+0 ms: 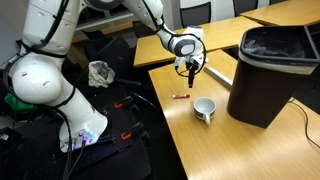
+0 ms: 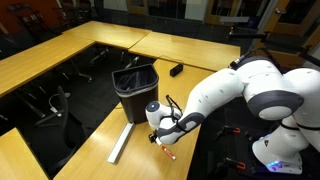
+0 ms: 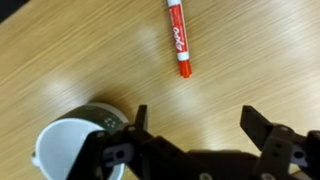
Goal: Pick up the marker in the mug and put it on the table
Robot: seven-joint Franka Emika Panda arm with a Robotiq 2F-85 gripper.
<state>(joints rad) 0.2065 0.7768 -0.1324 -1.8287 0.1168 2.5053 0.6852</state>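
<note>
The red marker (image 3: 179,40) lies flat on the wooden table (image 3: 80,60), outside the mug. It also shows in both exterior views (image 1: 180,96) (image 2: 167,153). The white mug (image 3: 72,152) stands upright beside it and also shows in an exterior view (image 1: 204,108); in the other exterior view the arm mostly hides it. My gripper (image 3: 195,120) is open and empty, hovering above the table between marker and mug. It also shows in both exterior views (image 1: 190,68) (image 2: 158,135).
A tall black trash bin (image 1: 268,72) (image 2: 135,90) stands on the table close to the mug. A long grey flat bar (image 2: 120,143) lies on the table by the bin. The table's dark edge (image 1: 168,120) runs near the marker.
</note>
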